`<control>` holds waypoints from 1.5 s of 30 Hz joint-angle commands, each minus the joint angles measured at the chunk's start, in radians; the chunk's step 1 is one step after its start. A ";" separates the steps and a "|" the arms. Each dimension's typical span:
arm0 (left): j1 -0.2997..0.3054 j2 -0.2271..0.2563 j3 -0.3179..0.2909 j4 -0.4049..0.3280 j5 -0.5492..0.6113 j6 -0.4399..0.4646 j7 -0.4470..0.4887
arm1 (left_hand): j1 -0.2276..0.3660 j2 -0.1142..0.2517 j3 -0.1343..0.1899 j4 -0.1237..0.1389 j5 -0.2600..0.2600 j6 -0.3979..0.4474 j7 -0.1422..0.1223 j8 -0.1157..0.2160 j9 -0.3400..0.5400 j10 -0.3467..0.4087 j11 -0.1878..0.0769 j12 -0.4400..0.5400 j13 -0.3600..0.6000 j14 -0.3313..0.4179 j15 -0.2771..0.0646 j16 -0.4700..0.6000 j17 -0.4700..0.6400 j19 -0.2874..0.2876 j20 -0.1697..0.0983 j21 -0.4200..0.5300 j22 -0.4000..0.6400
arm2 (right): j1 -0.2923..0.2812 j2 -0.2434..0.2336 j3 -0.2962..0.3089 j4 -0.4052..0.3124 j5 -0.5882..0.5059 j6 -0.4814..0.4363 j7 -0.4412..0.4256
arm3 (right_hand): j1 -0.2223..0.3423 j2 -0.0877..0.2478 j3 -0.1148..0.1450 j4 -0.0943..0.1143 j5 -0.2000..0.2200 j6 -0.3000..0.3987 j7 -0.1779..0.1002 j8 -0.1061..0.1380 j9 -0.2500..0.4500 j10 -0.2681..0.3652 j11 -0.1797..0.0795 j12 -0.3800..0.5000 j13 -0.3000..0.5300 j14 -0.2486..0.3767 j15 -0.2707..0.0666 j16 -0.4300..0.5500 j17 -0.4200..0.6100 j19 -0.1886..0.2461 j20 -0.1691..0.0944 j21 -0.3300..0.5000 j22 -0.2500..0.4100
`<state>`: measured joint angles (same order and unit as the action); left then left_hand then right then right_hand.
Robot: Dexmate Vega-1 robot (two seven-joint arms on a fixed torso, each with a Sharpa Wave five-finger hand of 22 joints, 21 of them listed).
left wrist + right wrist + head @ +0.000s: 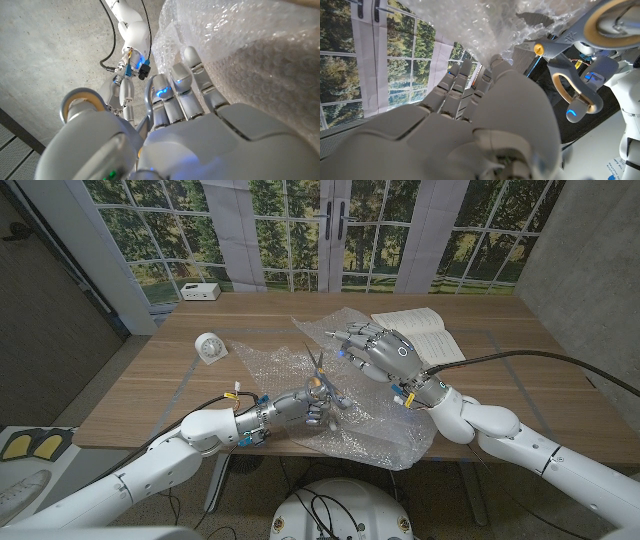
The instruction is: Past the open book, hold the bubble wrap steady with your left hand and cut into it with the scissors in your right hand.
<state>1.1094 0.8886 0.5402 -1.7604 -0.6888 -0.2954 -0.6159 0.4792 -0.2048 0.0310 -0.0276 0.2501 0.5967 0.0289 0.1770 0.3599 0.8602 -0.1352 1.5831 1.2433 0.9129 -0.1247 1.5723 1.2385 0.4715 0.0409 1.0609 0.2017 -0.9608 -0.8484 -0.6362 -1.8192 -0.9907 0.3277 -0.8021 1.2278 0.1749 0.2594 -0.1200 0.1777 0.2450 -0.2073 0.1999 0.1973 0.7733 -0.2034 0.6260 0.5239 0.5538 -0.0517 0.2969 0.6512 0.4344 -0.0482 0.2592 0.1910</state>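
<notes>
Bubble wrap (370, 430): crumpled sheet spread over the middle of the desk (520, 380), under and around both sets of fingers, one fold raised just below the right fingertips.

Scissors (319, 370): contrary to the task wording, they stand in the left hand (298, 406), not the right. Left fingers are clamped around the handles, blades pointing up, beyond the fingers. The right wrist view shows the tan-lined handle loops (570, 75) apart from the right fingers.

Right hand (378, 350): fingers spread and extended over the raised fold, holding it up between thumb and fingers. Contact with the wrap: yes. Judgement: the roles look swapped, the right hand placed to steady the sheet and the left to cut.

Surroundings: open book (425, 330) just behind the right fingers, near enough to crowd that hand. White round clock (210, 348) well to the outer side of the left fingers; white box (200, 291) at the far desk edge. Neither obstructs. Loose folds near the blades may snag.
</notes>
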 commanded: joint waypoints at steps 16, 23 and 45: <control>0.055 0.045 -0.021 -0.064 0.049 -0.035 0.087 | 0.006 0.013 -0.053 -0.023 0.031 0.060 0.024 0.018 -0.034 -0.006 0.002 0.002 0.002 -0.005 0.006 0.003 0.001 0.000 0.007 -0.008 0.004 | 0.001 -0.001 -0.008 0.005 -0.006 -0.034 0.029 | 0.012 0.001 -0.004 0.001 0.005 0.015 0.002 -0.003 0.005 0.003 0.000 0.012 0.000 0.013 -0.188 -0.009 0.009 0.005 -0.016 0.001 -0.001; 0.067 0.038 -0.028 -0.060 0.036 -0.052 0.100 | 0.010 0.023 -0.076 -0.029 0.045 0.118 0.033 0.036 -0.049 -0.007 0.001 0.001 0.002 -0.006 0.008 0.001 -0.001 -0.002 0.007 -0.010 0.008 | -0.002 -0.005 -0.006 -0.004 -0.007 -0.045 0.034 | 0.012 0.001 -0.004 0.000 0.005 0.016 0.002 -0.003 0.005 0.004 0.000 0.014 0.000 0.014 -0.188 -0.011 0.010 0.005 -0.017 0.000 -0.001; 0.086 0.002 -0.039 -0.027 0.001 -0.088 0.112 | 0.024 0.050 -0.133 -0.034 0.086 0.306 0.005 0.159 0.023 -0.003 0.003 -0.003 0.001 0.008 0.009 -0.009 -0.011 0.004 0.003 -0.013 0.013 | 0.000 -0.008 -0.002 -0.009 0.001 -0.049 0.035 | 0.011 0.001 -0.005 0.001 0.005 0.021 0.002 -0.003 0.005 0.002 0.000 0.015 -0.005 0.013 -0.188 -0.019 0.013 0.004 -0.017 -0.002 -0.001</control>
<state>1.1877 0.9023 0.5056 -1.7985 -0.6754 -0.3744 -0.5106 0.4926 -0.1597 -0.0931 -0.0607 0.3301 0.8882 0.0377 0.3209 0.3675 0.8471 -0.1299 1.5831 1.2433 0.9130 -0.1141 1.5671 1.2265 0.4677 0.0446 1.0532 0.2119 -0.9623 -0.8556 -0.6406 -1.8268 -0.9948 0.2802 -0.7655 1.2278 0.1749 0.2594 -0.1200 0.1769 0.2556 -0.2073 0.1998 0.1973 0.7710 -0.2015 0.6368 0.5163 0.5592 -0.0571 0.2804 0.6605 0.4343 -0.0481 0.2592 0.1910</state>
